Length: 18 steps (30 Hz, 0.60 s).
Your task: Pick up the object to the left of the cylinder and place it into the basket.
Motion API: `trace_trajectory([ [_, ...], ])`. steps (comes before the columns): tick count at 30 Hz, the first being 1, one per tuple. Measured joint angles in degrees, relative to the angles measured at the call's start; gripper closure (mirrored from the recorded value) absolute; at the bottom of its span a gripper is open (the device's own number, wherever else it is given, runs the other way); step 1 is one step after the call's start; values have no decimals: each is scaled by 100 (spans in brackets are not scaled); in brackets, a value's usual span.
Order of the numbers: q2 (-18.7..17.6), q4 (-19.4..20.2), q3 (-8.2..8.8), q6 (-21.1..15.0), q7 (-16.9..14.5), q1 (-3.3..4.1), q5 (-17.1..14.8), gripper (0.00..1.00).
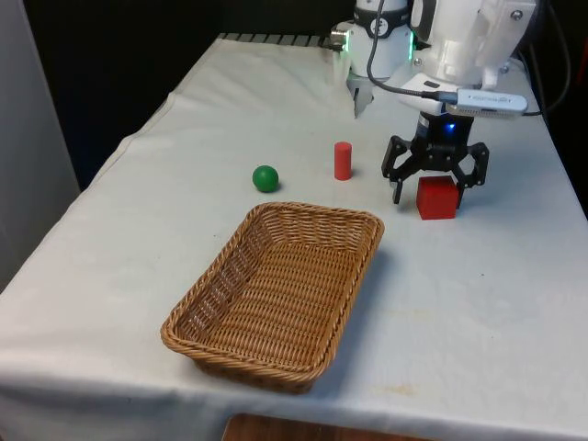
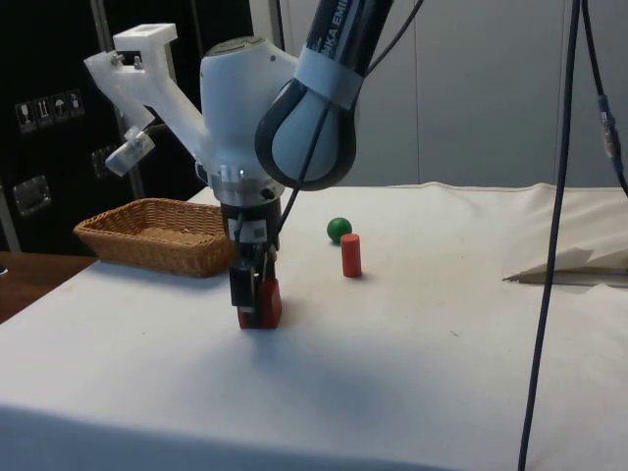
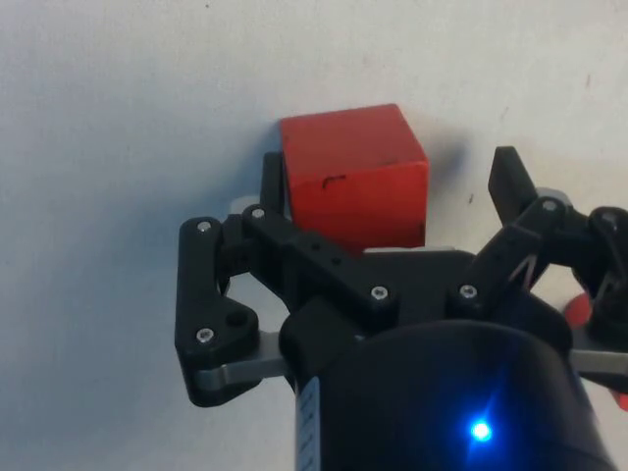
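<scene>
White cloth lies beneath the down-pointing end effector (image 1: 435, 190), fingers spread wide astride the red cube (image 1: 436, 197), ungripped.

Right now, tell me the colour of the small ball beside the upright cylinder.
Green. The small ball shows best in the front view, beside the red cylinder.

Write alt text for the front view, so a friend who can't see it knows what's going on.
A white robot arm lowers its black gripper with open fingers around a red cube on a white-clothed table. A red cylinder and a green ball sit toward the front view's left of the cube, with an empty wicker basket nearer the camera.
</scene>
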State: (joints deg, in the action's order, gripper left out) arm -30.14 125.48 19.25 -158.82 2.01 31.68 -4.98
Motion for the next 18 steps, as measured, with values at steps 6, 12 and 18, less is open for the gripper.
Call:
trace_trajectory([
  [6, 0, 0, 0, 0, 0, 0, 0, 18],
  [12, 0, 0, 0, 6, 0, 0, 0, 84],
  [18, 6, 0, 0, 6, 0, 0, 0, 99],
])
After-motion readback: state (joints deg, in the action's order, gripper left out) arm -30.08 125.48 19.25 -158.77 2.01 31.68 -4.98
